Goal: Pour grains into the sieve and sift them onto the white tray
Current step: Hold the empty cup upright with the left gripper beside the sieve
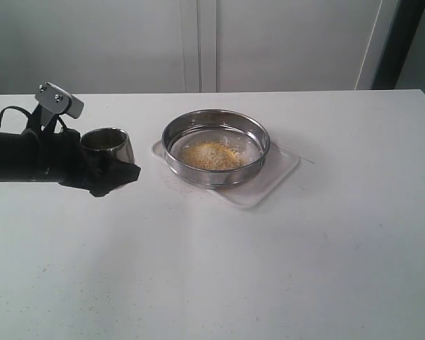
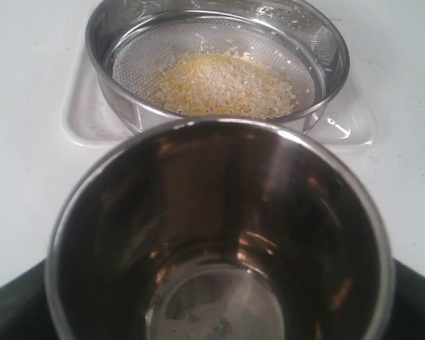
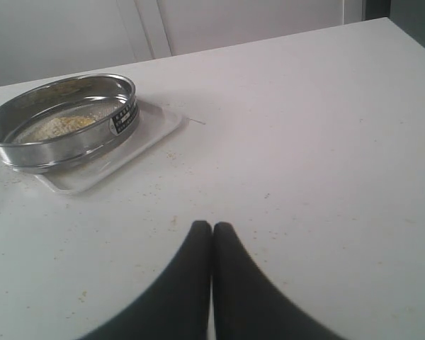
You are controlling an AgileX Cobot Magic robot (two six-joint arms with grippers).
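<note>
Grains: a loose yellow-tan heap on the mesh inside the sieve, roughly at its middle. The mesh around the heap shows bare.
Sieve: a wide round steel ring, level, standing on the white tray. Its rim reaches almost to the tray's long edges. A small dark label sits on its outer wall.
White tray: flat on the bench, behind its middle and turned at an angle to the front edge. Its rounded corners stick out past the sieve.
Cup: a small rounded steel cup, upright with its mouth up, near the tray on the left and not touching it. Inside it is bare shiny steel with a few specks at the bottom.
Left fingers: black, spread wide and clamped on the cup's sides. Whether the cup's base touches the bench cannot be told.
Right fingers: pressed together tip to tip, holding nothing, over bare bench well apart from the tray.
Bench: white and flat, with fine stray specks scattered near the tray.
</note>
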